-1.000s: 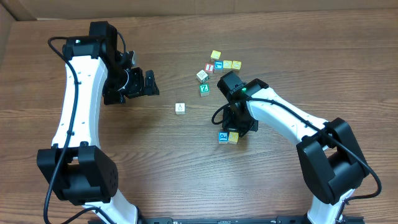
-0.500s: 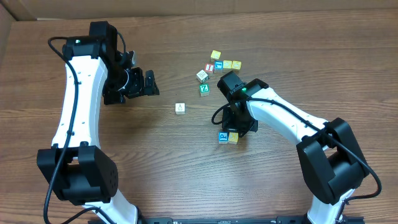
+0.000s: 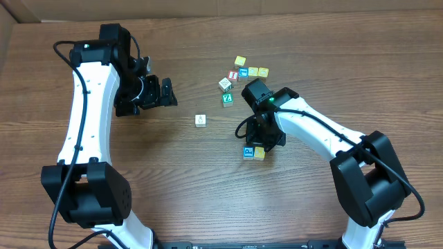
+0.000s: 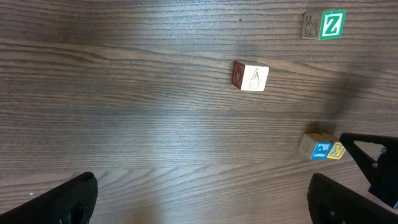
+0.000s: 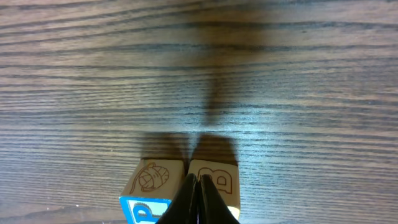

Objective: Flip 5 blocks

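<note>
Right pincer point(image 5: 198, 184) clenched at seam between blue block point(image 5: 153, 178) and yellow block point(image 5: 222, 180) — should tip one over, not shove both.

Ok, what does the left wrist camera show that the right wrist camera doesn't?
Only the left wrist view: the green Z block, a lone white block with a red side, and the left end effector open wide. Only the right wrist view: the right end effector shut, its tip at the seam between the blue-faced block and the pale yellow block, plus their engraved faces, a small drawing and a letter B. Both: that pair side by side on the table, the right end effector at it.
</note>
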Tool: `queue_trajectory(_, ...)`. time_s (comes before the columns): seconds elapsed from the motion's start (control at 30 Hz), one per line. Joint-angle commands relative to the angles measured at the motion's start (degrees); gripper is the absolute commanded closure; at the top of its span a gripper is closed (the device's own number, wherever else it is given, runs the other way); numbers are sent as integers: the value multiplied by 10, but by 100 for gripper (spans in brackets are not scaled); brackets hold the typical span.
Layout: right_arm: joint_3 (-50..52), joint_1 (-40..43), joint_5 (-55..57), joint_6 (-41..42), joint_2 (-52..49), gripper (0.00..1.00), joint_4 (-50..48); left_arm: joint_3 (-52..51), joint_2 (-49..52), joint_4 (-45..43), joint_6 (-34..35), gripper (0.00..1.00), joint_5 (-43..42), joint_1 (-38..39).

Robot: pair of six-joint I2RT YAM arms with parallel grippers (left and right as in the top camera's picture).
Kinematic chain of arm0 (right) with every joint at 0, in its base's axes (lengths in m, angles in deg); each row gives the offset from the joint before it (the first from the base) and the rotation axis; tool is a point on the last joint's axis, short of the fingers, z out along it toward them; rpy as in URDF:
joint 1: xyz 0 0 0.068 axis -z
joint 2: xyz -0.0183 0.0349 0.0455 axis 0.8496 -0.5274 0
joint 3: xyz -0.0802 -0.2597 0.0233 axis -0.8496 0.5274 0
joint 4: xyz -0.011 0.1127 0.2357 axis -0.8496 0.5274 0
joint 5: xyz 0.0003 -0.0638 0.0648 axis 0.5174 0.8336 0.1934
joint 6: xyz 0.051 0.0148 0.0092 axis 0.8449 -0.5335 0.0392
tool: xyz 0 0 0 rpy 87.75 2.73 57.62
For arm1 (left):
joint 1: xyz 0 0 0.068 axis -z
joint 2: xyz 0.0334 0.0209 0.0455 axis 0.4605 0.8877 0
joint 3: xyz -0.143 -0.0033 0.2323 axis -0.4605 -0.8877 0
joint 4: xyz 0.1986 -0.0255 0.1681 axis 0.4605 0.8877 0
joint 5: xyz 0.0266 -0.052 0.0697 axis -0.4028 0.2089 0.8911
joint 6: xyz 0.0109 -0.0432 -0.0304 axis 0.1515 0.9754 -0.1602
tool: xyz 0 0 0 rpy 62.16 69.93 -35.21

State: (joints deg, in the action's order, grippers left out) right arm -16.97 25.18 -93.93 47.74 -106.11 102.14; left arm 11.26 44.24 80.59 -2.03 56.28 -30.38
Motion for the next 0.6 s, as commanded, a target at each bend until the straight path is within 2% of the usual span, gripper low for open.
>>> queue_trajectory(0.0,-35,9,-3,-13,1,96,4,14,7,0,-2,0,1,4)
queue_trajectory(0.57,-32,72,-3,-4,5,96,64,14,7,0,-2,0,1,4)
